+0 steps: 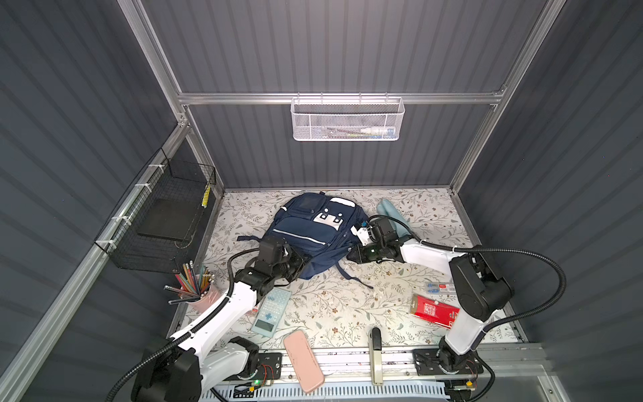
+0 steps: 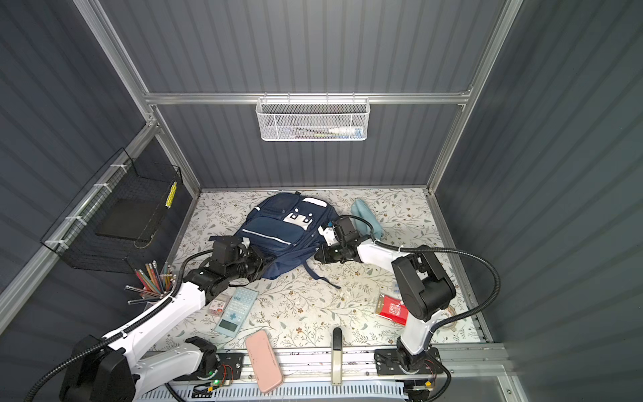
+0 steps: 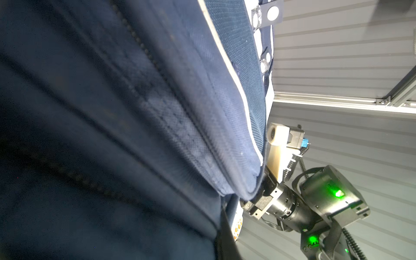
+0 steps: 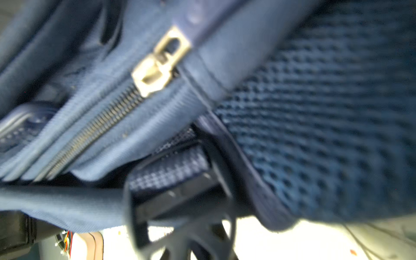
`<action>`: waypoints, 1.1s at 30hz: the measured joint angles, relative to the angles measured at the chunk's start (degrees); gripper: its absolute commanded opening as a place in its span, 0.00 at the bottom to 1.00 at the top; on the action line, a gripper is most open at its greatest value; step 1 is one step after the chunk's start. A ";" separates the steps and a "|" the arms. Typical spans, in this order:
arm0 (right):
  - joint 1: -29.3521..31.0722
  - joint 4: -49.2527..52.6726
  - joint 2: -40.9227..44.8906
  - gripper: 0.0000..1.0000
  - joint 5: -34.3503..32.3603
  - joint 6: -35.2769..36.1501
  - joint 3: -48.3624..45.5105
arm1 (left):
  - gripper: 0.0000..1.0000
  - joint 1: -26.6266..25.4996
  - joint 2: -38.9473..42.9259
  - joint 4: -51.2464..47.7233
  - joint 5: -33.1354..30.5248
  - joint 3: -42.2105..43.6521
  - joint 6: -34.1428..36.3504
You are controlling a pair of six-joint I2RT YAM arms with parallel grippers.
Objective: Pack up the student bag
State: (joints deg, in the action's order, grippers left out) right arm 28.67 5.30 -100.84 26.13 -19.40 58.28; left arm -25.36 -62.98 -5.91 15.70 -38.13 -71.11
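One student bag (image 1: 313, 226), left gripper (image 1: 301, 263) closed at its near corner, right gripper (image 1: 350, 255) at right edge, state unclear.

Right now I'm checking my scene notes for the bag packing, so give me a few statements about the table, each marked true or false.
The student bag lies on the floral table. True.
The pink case is inside the bag. False: it lies at the table's front edge, outside the bag.
The light blue pouch lies next to the bag. True.
The calculator lies on top of the bag. False: it lies on the table, nearer the front.
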 measured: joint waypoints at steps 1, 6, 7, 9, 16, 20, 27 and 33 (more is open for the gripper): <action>0.02 -0.52 0.15 0.23 -0.33 -0.55 -0.39 | 0.00 0.00 -0.02 -0.04 0.22 -0.07 -0.02; -3.02 -2.34 0.50 0.21 -13.73 -2.25 -5.03 | 0.00 1.81 1.09 -3.02 -0.24 -0.13 -0.24; -4.42 -2.62 0.50 0.16 -16.00 -2.10 -6.45 | 0.00 2.01 1.36 -3.23 -0.26 -0.11 -0.39; -5.42 -3.76 0.74 0.13 -17.70 -1.97 -8.11 | 0.00 2.21 1.38 -3.28 -0.26 -0.11 -0.66; -3.04 -7.65 6.05 0.24 -16.96 -1.29 -11.26 | 0.00 2.21 1.36 -3.08 -0.26 0.07 -1.53; 1.77 -9.14 10.86 0.39 -16.22 -0.81 -13.60 | 0.00 2.21 1.29 -2.80 -0.26 0.35 -1.75; 7.17 -10.29 8.15 0.45 -15.02 2.64 -10.78 | 0.00 2.16 1.09 -2.62 -0.22 0.35 -1.75; 6.25 -12.87 0.17 0.50 -12.57 6.10 -6.69 | 0.00 2.16 1.09 -2.69 -0.22 0.35 -1.77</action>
State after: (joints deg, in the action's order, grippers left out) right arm 34.92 -7.57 -100.66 13.56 -13.30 51.59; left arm -23.20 -61.89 -8.60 15.49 -37.78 -72.88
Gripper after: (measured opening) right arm 0.488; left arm 0.087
